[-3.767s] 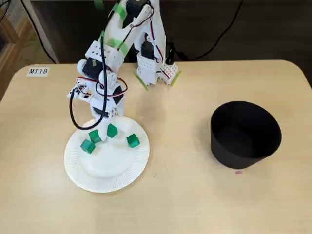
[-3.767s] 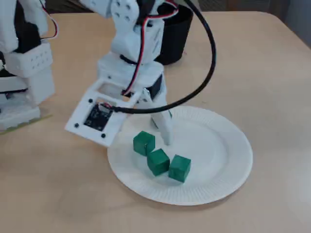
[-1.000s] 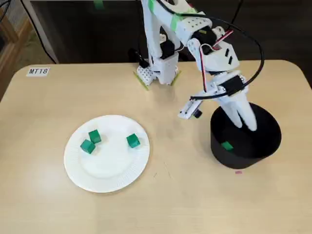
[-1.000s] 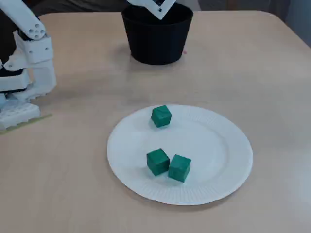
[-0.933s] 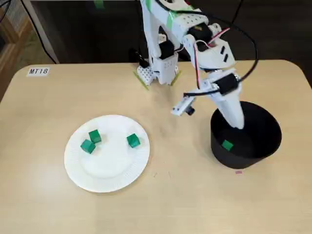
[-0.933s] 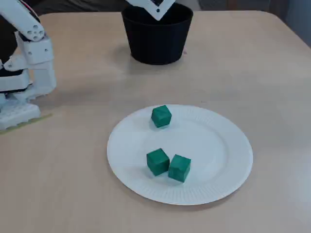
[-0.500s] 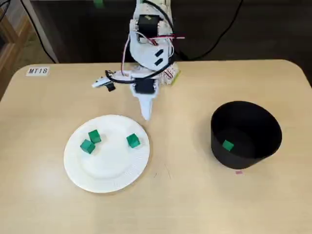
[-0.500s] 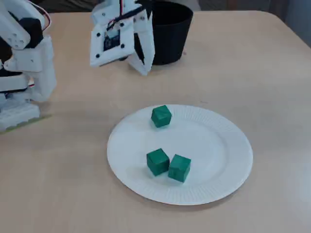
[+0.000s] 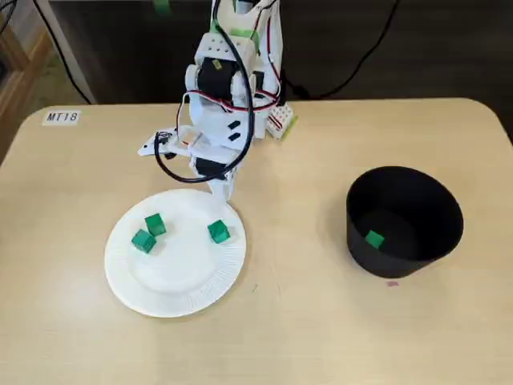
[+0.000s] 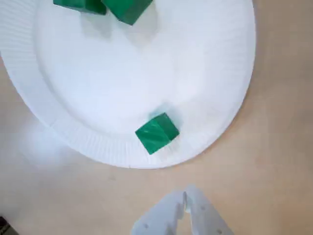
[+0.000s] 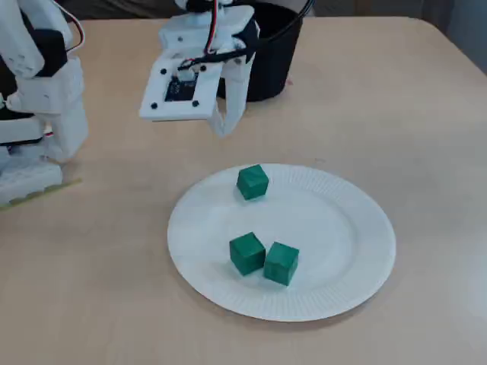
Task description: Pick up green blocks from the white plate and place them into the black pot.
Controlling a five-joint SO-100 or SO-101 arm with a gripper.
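Wrist view shows the hand [image 10: 186, 198], pressed together, just outside the white plate [image 10: 88, 142] rim.

Wrist view: 2 green blocks [image 10: 124, 7] cut off at top; pink speck [image 9: 392, 282] poss. tape.

One legible marking is recorded: a white label [image 9: 62, 117] reading "MT18", dark characters in a single line. It lies flat on the bench [image 9: 321, 337] near a corner, well to the left of the end effector [image 9: 225, 192] and farther back, as a fixed view shows it.
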